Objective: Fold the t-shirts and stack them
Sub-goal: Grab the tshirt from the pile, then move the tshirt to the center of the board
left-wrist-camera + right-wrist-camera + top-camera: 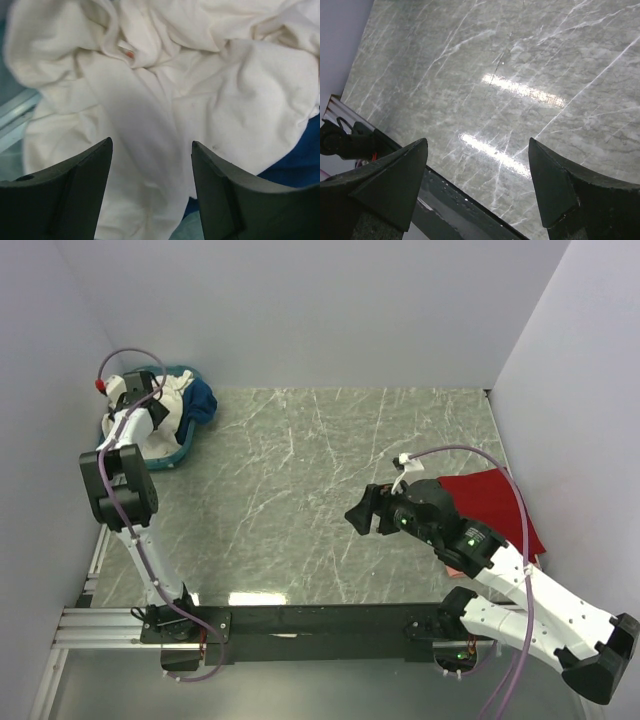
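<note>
The teal basket (170, 445) holds the crumpled cream-white t-shirt (165, 100) over blue cloth (300, 160), straight beyond the left gripper's (152, 190) released jaws. The right gripper (477, 190) (also spread) faces bare table (520, 75); only the overhead view shows the red t-shirt (492, 502) behind it.

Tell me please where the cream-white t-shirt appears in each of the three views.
Top external: cream-white t-shirt at far left, bunched in the teal basket, under the left gripper.
Left wrist: it fills most of the picture, crumpled, beyond the open fingers.
Right wrist: not in view; only table.
Shared landmark: blue cloth beside it.
</note>
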`<control>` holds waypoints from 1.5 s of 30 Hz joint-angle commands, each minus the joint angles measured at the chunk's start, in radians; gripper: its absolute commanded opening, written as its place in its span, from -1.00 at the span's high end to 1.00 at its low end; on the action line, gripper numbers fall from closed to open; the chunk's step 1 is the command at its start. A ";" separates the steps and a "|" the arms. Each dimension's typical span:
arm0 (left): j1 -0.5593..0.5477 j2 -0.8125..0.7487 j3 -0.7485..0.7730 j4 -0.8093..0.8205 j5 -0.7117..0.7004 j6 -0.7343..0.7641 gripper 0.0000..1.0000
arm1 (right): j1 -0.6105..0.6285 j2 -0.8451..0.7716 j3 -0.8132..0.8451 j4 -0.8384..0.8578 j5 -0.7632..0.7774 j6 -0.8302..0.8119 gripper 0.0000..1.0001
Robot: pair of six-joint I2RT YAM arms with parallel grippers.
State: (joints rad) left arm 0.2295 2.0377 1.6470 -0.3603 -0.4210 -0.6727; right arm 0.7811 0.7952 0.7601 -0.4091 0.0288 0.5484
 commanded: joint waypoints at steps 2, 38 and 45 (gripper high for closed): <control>0.002 0.050 0.115 0.009 0.079 0.030 -0.37 | 0.001 0.012 -0.007 0.036 -0.013 -0.021 -0.74; -0.373 -0.554 0.499 0.055 0.352 0.243 0.99 | 0.000 0.059 0.036 0.039 -0.001 -0.048 -0.65; -0.588 -0.617 0.245 0.156 0.396 0.199 0.99 | 0.000 0.032 0.033 0.027 0.055 -0.038 -0.64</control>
State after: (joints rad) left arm -0.2951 1.4086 1.9999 -0.2935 -0.0647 -0.4614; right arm 0.7811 0.8593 0.7605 -0.4049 0.0364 0.5217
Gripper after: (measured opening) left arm 0.026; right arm 0.824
